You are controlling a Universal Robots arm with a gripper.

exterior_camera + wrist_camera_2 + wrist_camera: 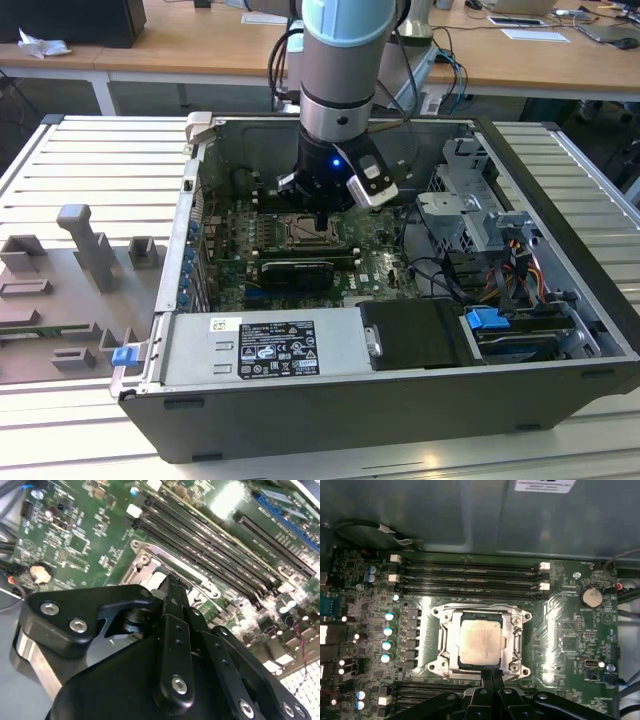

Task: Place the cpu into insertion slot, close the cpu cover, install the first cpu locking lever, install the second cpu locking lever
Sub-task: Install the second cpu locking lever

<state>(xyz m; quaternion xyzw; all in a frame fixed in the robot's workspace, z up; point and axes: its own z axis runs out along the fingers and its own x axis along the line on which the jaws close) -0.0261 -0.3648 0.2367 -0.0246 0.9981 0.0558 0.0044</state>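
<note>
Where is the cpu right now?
In the first wrist view the cpu lies flat in the insertion slot on the green board, between the two banks of memory slots, just beyond the end effector.

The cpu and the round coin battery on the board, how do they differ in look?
Seen in the first wrist view, the cpu is square with a pale beige-silver face, while the coin battery is round and shinier silver. The cpu looks clearly larger than the coin battery. The cpu sits in the metal-rimmed insertion slot at the board's middle, just beyond the gripper; the coin battery sits apart, near the board's edge. Both lie flat on the green board.
</note>
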